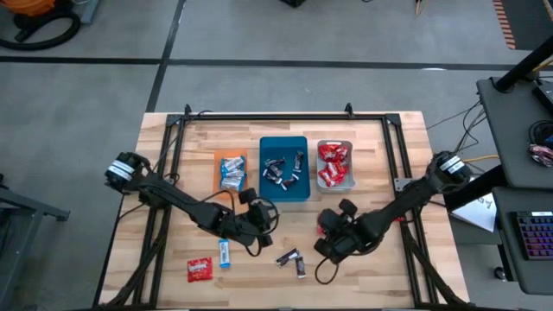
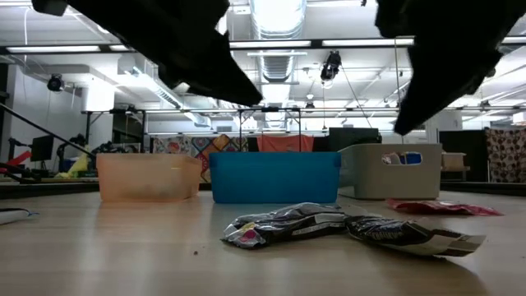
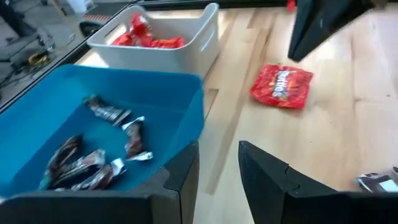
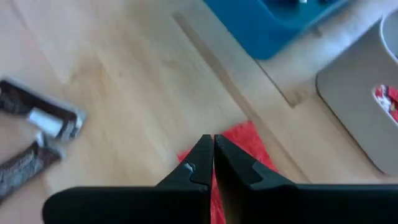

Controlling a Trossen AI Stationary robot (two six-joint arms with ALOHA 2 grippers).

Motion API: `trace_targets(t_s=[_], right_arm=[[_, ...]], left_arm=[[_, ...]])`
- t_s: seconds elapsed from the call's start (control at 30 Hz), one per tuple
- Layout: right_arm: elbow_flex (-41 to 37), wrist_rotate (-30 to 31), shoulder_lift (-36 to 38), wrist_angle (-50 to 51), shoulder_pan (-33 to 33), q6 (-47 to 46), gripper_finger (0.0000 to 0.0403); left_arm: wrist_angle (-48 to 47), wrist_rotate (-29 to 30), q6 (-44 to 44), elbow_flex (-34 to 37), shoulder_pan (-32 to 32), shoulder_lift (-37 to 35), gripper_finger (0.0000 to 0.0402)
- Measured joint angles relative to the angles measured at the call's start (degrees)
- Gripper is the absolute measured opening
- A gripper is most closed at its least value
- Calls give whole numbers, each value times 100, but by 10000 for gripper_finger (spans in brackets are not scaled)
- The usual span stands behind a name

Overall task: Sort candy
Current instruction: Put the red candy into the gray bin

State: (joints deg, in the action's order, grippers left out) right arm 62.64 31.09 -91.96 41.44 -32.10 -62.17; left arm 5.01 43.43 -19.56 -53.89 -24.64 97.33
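Nearest the front edge of the tabletop (image 1: 380, 276) lie the loose candies: a red one (image 1: 200, 269) and a blue-and-white one (image 1: 225, 253) toward the front left, and two dark ones (image 1: 292, 259) near the front middle, their long axes roughly crosswise to each other.

Just behind these, the right gripper (image 1: 329, 244) hangs with its fingers pressed together and nothing between them. A red candy (image 4: 249, 149) lies flat on the wood directly beneath and just beyond its tips, toward the back; this arm is clearly the nearer one to it, and I judge a drop straight down with spread fingers would suit.

The left gripper (image 1: 259, 216) sits at mid-table, fingers partly spread and empty, its tips close to the front wall of the teal tray (image 1: 283, 195).

Farthest back stand the three trays: orange (image 1: 218, 164) with blue-and-white candy, teal with dark candy, grey (image 1: 334, 186) with red.
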Motion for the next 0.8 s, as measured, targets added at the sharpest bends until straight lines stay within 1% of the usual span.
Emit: trace_targets(t_s=[0.13,0.23,0.3,0.4,0.47,0.57,0.67,0.8], right_arm=[[-292,-350,436,174,0,222,9],[-673,-420,901,203,7,188,9],[-975,-419,1203,201,7,78,9],[-1438,-422,1638,179,7,-169,9],[-1693,-420,1884,150,7,-323,9],[-1914,-413,2181,195,15,-447,9],[-1986,-415,2381,187,15,-457,9],[-1992,-411,2463,189,15,-432,9]], left_arm=[[761,5,319,0,0,275,91],[1567,7,698,0,9,553,77],[2187,-22,961,0,22,775,61],[2955,-56,1241,-18,49,1061,22],[3100,-64,1300,-102,102,1191,6],[3085,-62,1370,-326,210,1391,7],[3043,-137,1593,-595,318,1677,2],[3052,-408,1812,-1087,445,2093,1]])
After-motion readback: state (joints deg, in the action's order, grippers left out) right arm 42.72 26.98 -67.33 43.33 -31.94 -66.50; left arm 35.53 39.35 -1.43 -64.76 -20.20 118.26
